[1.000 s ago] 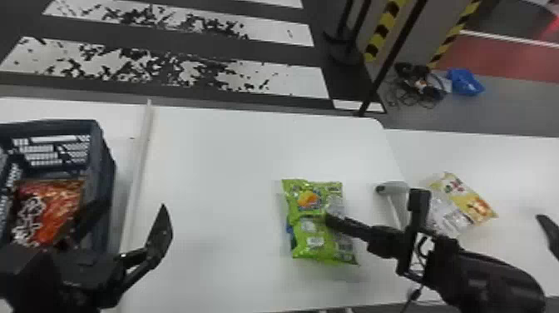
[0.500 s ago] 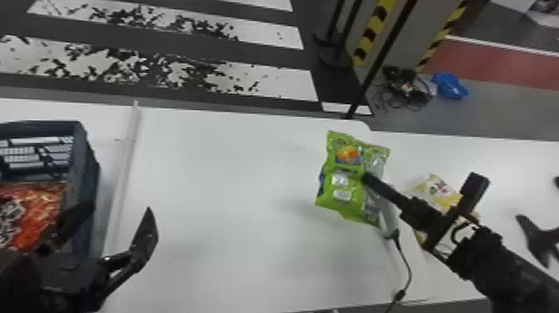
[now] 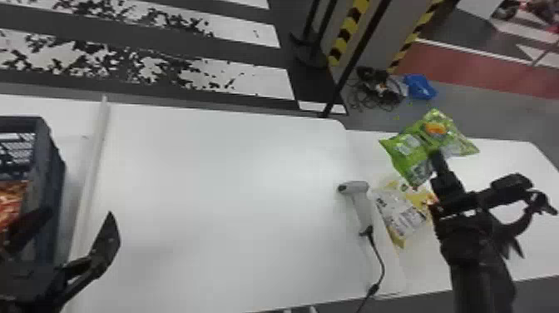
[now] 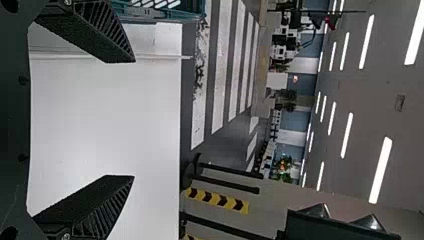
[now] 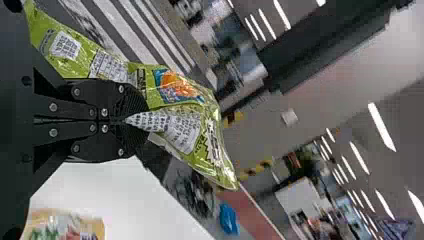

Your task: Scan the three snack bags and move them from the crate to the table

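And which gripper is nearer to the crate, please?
Left. The left gripper, open, is close beside the crate; the right gripper is much farther away, across the table, holding the green snack bag.

The snack bag (image 3: 409,152) is green with an orange patch, the scanner (image 3: 361,204) grey.

A crumpled green snack bag (image 3: 409,145) is held tilted in the right claw (image 3: 434,157), raised to the right of the grey scanner (image 3: 362,208). A yellow-and-white bag (image 3: 401,218) is laid on the white worktop (image 3: 509,156) just beside the scanner; a red-orange bag (image 3: 9,202) is contained in the dark crate (image 3: 49,166), well left of it.
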Robot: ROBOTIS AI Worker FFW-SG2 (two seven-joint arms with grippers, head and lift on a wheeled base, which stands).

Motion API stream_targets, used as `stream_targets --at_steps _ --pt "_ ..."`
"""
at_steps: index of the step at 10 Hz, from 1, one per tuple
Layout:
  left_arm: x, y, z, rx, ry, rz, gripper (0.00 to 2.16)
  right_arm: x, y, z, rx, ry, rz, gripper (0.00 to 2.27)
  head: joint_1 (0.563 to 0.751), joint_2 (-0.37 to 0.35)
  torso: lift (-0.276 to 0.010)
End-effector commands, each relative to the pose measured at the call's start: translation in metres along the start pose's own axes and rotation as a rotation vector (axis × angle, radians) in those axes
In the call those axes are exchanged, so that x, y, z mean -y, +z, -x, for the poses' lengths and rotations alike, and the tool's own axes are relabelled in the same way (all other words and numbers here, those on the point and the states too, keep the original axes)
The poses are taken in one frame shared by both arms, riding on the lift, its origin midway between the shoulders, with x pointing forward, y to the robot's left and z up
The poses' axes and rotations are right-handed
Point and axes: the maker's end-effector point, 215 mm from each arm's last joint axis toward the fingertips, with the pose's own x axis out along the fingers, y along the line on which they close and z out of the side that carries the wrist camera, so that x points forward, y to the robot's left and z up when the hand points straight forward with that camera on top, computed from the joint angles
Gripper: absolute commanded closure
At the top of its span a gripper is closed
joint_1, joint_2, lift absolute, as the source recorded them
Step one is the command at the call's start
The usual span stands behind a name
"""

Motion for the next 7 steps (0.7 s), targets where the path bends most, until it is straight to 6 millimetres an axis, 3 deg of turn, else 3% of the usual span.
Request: stream_targets --at_steps 1,2,3,4,5,6,7 --pt "-0.003 0.0 -0.002 0.003 0.002 0.006 0.04 0.034 -0.002 -0.004 0.027 -0.152 0.06 2.24 0.695 -0.35 -0.062" --pt "-0.002 0.001 -0.003 0.004 -0.008 0.011 0.04 0.051 -0.009 -0.005 0.019 -0.248 0.151 2.24 0.695 -0.35 -0.062" --pt "-0.001 0.0 -0.005 0.004 -0.013 0.015 0.04 0.07 -0.028 -0.008 -0.051 -0.32 0.203 2.24 0.695 -0.35 -0.062" --pt "0.0 0.002 -0.005 0.009 -0.02 0.021 0.04 0.074 -0.039 -0.006 -0.083 -0.331 0.252 2.24 0.695 -0.35 -0.062" --pt "0.0 0.002 -0.005 0.009 -0.02 0.024 0.04 0.074 -0.059 -0.005 -0.149 -0.329 0.293 2.06 0.695 -0.35 -0.062" --pt "0.003 0.001 -0.005 0.008 -0.025 0.023 0.04 0.075 -0.078 -0.003 -0.223 -0.337 0.324 1.45 0.695 -0.35 -0.062" --pt "0.003 0.0 -0.004 0.006 -0.027 0.024 0.04 0.082 -0.104 0.005 -0.321 -0.35 0.33 0.0 0.695 -0.35 -0.062"
